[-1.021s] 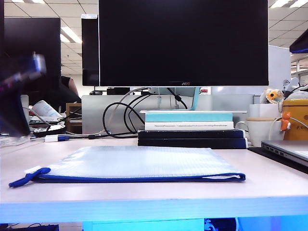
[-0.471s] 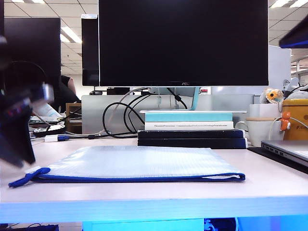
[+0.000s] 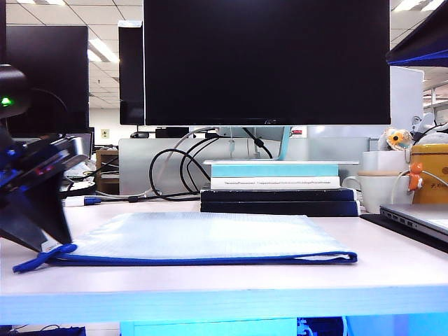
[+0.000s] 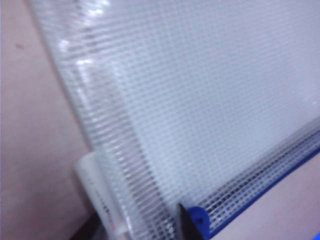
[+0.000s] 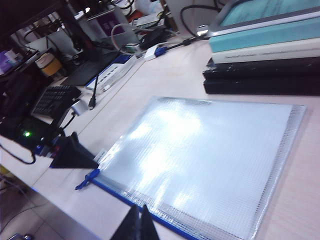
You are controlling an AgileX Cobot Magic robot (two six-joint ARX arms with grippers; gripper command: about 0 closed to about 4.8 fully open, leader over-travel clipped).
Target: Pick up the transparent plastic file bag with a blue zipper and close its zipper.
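Surroundings: one black monitor (image 3: 266, 61) stands behind the file bag (image 3: 203, 236), with a stack of four books (image 3: 278, 187) under it, two light on top of two dark; looped black cables (image 3: 175, 171) hang beside the stack.
Far side: one white mug (image 3: 381, 190), one yellow tin (image 3: 430, 175) and the corner of one laptop (image 3: 416, 218) sit to the right of the file bag.
Off the bag's left end: one black keyboard (image 5: 55, 100) and one white power strip (image 5: 112, 75) lie on the desk.
File bag: lies flat on the pale desk (image 3: 224, 287) in front of the books, nothing resting on it.
Zipper: one blue strip (image 3: 210, 260) along the bag's near edge, its pull cord (image 3: 40, 259) trailing off the left end.
Left gripper: at the bag's left end (image 3: 38, 224), low over the corner by the pull cord; its dark fingers partly block that corner in the exterior view, and the pictures do not settle how far apart they stand or whether they touch the bag.
Right gripper: (image 5: 136, 225) fingers pressed together, holding nothing, poised above the bag's near edge toward its right end.
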